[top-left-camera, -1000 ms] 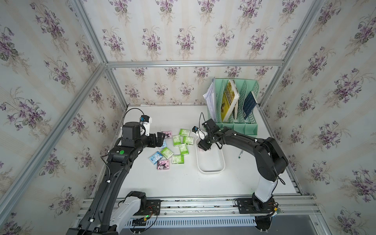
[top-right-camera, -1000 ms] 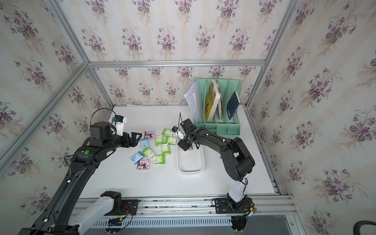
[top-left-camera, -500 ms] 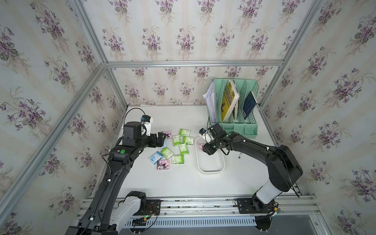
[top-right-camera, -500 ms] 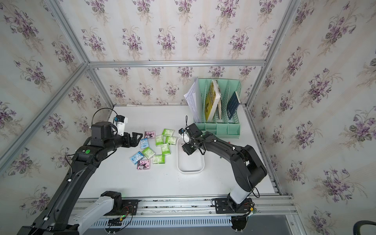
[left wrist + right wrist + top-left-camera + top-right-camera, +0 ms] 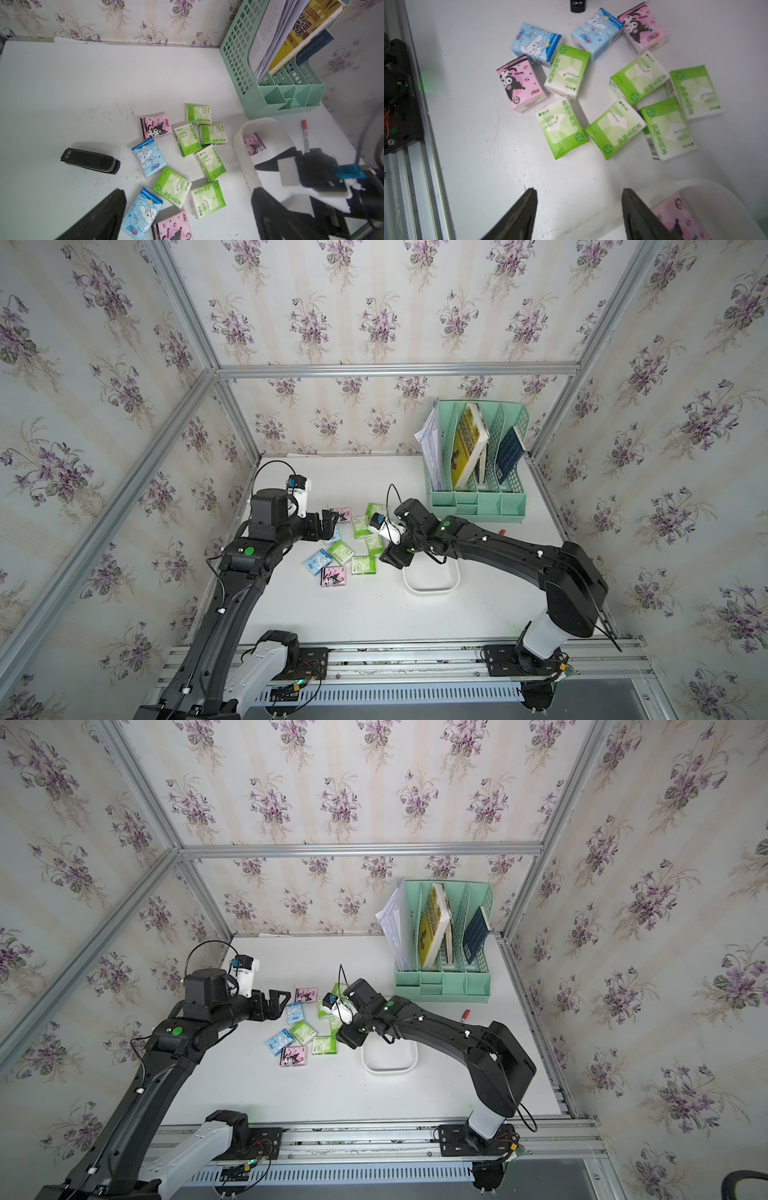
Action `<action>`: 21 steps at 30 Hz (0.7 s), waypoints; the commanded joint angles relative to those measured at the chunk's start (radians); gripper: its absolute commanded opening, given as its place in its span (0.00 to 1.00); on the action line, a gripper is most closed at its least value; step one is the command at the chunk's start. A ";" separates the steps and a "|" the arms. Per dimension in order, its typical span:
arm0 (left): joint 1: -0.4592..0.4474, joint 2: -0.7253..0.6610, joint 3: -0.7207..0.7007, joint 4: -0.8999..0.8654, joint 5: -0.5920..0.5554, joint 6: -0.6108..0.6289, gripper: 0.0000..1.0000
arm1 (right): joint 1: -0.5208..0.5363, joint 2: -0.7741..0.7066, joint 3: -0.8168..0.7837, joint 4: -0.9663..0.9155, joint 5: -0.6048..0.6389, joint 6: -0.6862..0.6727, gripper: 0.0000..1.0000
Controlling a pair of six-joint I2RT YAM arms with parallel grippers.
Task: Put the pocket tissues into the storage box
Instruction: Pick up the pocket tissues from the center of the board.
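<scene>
Between the loose pocket tissues [image 5: 614, 128] and the storage box [image 5: 695, 184]: right gripper [image 5: 578, 193], jaws well apart, holding nothing; only bare table [image 5: 477, 145] and part of the box rim show in the gap. Right wrist view: one finger [image 5: 637, 214] overlaps the box rim, the other is over table. Both top views put it at the box's far corner on the cluster side, just beside the nearest green pack [image 5: 363, 565]. The tips are clear above the table.

Box: one pink pack [image 5: 675, 209] lying flat inside, toward the end nearest the mint green file organizer [image 5: 270, 99].

On the table left of the box: ten packs, all flat, loosely bunched, several touching. Six green-white, two light blue packs [image 5: 536, 41], two pink packs with the dark figure [image 5: 520, 83].

Left gripper [image 5: 187, 192]: jaws wide apart too, nothing in them. Top views show it at the cluster's far left edge, just beside the far pink pack [image 5: 343, 514], fingers pointing toward the cluster.

Further out: black stapler [image 5: 90, 161] on the table, apart from the packs, on the left arm's side. Right of the box, near but not touching: red-capped pen [image 5: 305, 135]. Behind that, the file organizer at the back right of the table, with loose papers [image 5: 430, 448], a yellow book [image 5: 467, 452] and a dark blue book [image 5: 509, 454] standing tilted in its slots.
</scene>
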 commanded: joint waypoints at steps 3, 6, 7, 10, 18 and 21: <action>0.000 -0.012 0.011 0.002 -0.024 -0.019 0.99 | 0.054 0.109 0.067 0.054 0.008 -0.046 0.69; 0.002 -0.023 0.009 0.012 -0.025 -0.031 0.99 | 0.065 0.170 0.111 0.070 0.004 -0.046 0.69; 0.001 -0.024 0.011 0.015 -0.023 -0.034 0.99 | 0.069 0.186 0.123 0.074 0.001 -0.049 0.69; 0.002 -0.018 0.015 0.009 -0.034 -0.032 0.99 | 0.077 0.242 0.172 0.065 -0.002 -0.058 0.69; 0.008 -0.040 0.017 -0.006 -0.068 -0.046 0.99 | 0.078 0.328 0.206 0.070 -0.027 -0.068 0.69; 0.016 -0.048 0.014 -0.011 -0.077 -0.048 0.99 | 0.079 0.344 0.201 0.070 -0.033 -0.071 0.69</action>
